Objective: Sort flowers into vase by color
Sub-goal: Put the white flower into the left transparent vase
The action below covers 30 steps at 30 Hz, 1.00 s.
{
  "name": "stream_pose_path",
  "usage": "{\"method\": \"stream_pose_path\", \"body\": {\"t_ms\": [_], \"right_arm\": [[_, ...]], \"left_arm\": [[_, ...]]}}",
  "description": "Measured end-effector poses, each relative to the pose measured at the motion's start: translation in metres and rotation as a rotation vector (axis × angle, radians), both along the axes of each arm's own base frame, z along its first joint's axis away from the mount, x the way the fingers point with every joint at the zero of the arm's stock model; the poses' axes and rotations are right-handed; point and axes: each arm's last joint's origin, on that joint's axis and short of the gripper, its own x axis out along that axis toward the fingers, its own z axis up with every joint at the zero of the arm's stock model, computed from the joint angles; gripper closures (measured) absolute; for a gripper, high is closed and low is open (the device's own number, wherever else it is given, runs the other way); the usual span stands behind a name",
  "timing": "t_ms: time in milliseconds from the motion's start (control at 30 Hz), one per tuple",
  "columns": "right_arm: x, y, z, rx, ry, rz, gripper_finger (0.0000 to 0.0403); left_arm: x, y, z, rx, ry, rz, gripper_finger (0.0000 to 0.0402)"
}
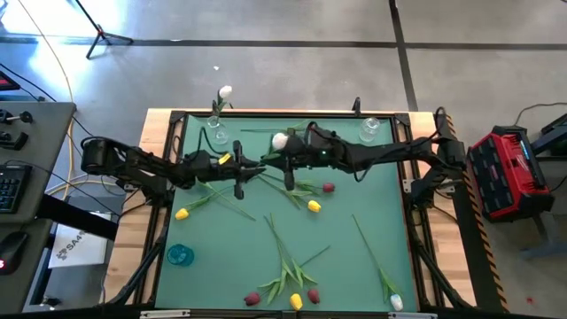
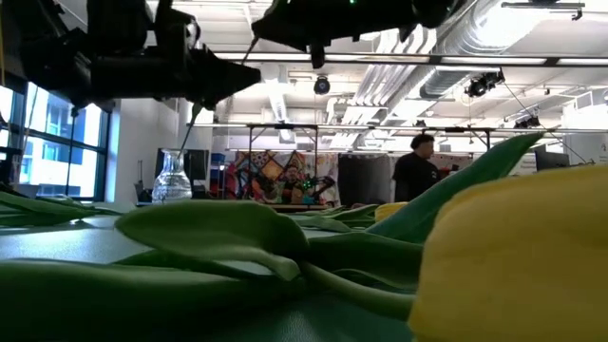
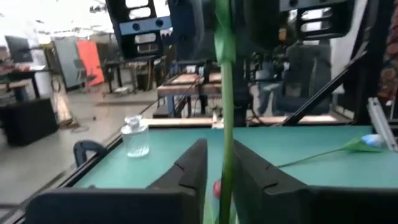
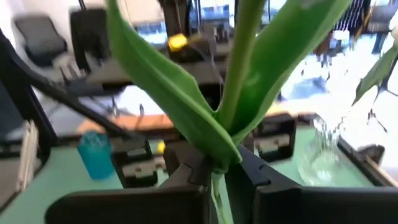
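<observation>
Over the middle of the green table (image 1: 354, 266), your left gripper (image 1: 237, 170) has its fingers a little apart around a green stem (image 3: 226, 124). Just to its right, your right gripper (image 1: 290, 159) is squeezed tight on the white tulip (image 1: 280, 140). Other flowers (image 1: 288, 266) lie on the table near you.

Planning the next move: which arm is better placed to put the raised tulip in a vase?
Probably right: the right gripper is shut on the raised tulip just below its leaves, with a glass vase near.

Matt green table mat (image 1: 354, 257), clear glass vase (image 1: 218, 136)
</observation>
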Motion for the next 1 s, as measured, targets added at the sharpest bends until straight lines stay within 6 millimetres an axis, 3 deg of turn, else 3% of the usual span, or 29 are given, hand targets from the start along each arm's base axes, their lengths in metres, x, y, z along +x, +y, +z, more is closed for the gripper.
{"method": "stream_pose_path", "body": {"t_ms": [200,400,833,1000], "right_arm": [[0.002,-0.001,0.011,-0.013,0.153,-0.033,0.0397],[0.0,-0.004,0.011,-0.011,0.239,-0.042,0.0397],[0.0,-0.003,0.012,-0.045,0.232,-0.015,0.0401],[0.0,-0.003,0.012,-0.045,0.239,-0.015,0.0401]], "left_arm": [[0.001,0.0,0.001,-0.003,0.0,0.007,0.0305],[0.001,0.0,0.002,-0.002,-0.008,0.006,0.0299],[0.02,0.0,0.017,-0.04,0.03,-0.065,0.0319],[0.022,0.001,0.019,-0.03,0.029,-0.052,0.035]]}}
